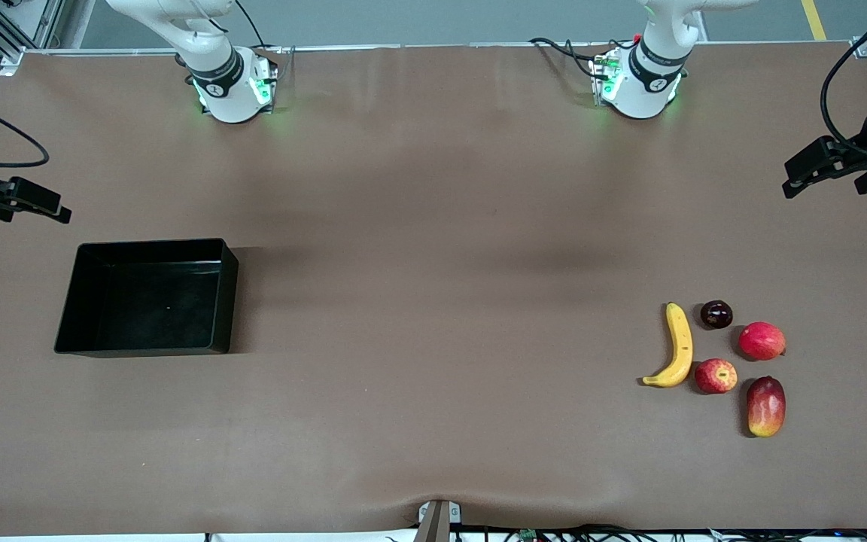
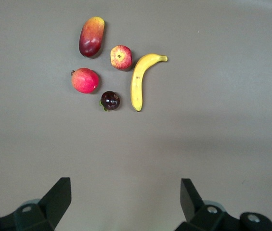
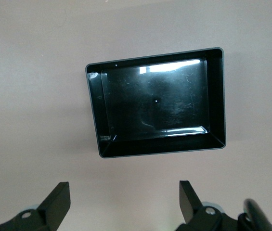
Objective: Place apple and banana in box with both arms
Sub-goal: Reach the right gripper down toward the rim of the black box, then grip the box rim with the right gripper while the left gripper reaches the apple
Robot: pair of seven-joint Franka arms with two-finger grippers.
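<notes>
The apple (image 1: 716, 376) lies beside the banana (image 1: 678, 346) at the left arm's end of the table; both also show in the left wrist view, the apple (image 2: 121, 57) and the banana (image 2: 138, 82). The black box (image 1: 226, 301) stands empty at the right arm's end and shows in the right wrist view (image 3: 217, 101). My left gripper (image 1: 817, 167) (image 2: 126, 197) is open and empty, up over bare table short of the fruits. My right gripper (image 1: 34, 202) (image 3: 124, 199) is open and empty, up over bare table beside the box.
A plain pink-red round fruit (image 1: 762, 340), a red-yellow mango-like fruit (image 1: 766, 406) and a small dark purple fruit (image 1: 716, 314) lie close round the apple and banana. Brown table stretches between the box and the fruits.
</notes>
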